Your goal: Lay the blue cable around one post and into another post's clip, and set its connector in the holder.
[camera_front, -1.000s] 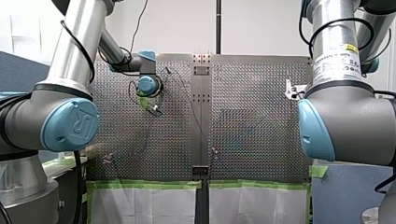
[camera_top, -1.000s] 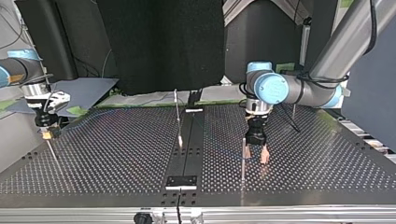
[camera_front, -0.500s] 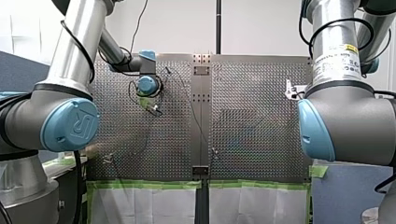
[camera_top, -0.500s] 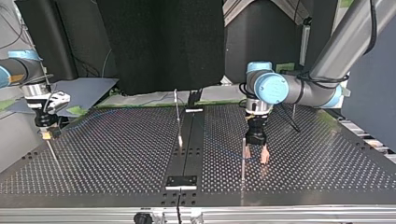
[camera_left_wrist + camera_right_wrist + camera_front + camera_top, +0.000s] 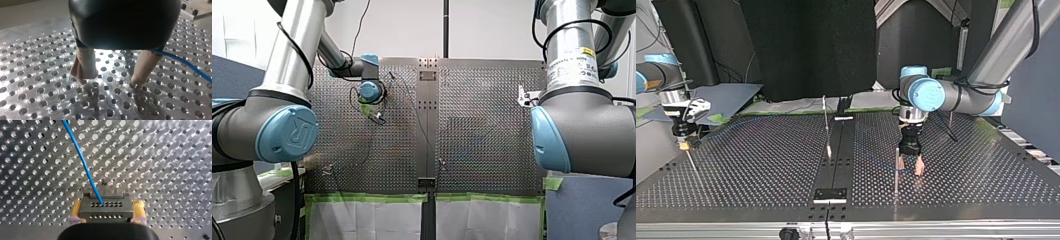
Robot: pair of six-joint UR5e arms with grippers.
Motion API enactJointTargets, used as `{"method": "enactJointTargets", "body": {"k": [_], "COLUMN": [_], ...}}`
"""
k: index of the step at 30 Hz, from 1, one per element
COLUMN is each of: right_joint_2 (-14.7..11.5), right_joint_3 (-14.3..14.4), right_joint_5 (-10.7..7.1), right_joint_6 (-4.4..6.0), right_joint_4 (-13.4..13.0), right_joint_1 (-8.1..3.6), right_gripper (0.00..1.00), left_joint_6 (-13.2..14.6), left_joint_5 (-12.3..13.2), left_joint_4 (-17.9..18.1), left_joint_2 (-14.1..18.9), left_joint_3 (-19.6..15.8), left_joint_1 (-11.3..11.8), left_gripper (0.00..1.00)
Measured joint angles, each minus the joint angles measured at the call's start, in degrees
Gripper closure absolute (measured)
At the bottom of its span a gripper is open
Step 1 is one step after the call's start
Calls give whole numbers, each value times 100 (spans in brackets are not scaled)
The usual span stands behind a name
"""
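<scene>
On the perforated desk [image 5: 761,165], my left gripper [image 5: 110,81] holds nothing, its fingers spread. Near a side edge, my right gripper [image 5: 107,213] clamps the connector [image 5: 105,206] of the blue cable [image 5: 82,162].

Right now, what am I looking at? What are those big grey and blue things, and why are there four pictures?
The grey and blue things are two robot arms, my left arm and my right arm. They work at a metal table full of small holes.

One picture looks over the arms' shoulders. One faces them from across the table. The other two come from little cameras on the arms' wrists.

Each arm ends in a gripper with two fingers, like a pinching hand. My right gripper is pinching a dark connector, the plug at the end of a thin blue cable.

My left gripper is open and holds nothing; the cable runs past beside one finger. This gripper hangs next to a thin metal post standing on the table. A second post stands near the middle.
</scene>
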Motion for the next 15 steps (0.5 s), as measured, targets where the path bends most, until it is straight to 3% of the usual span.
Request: {"method": "enactJointTargets", "body": {"k": [2, 7, 15], "right_joint_2": [-2, 6, 11], "right_joint_3": [-4, 4, 4], "right_joint_5": [1, 1, -6], "right_joint_6": [-3, -7, -7], "right_joint_4": [1, 1, -3], "right_joint_1": [0, 7, 38], "right_gripper": [13, 2, 2], "left_joint_6": [0, 0, 0], "left_joint_5": [-2, -7, -6], "left_joint_4": [0, 0, 0], "left_joint_2": [0, 1, 0], "left_joint_3": [-1, -1, -1], "left_joint_1": [0, 0, -2], "left_gripper": [0, 0, 0]}}
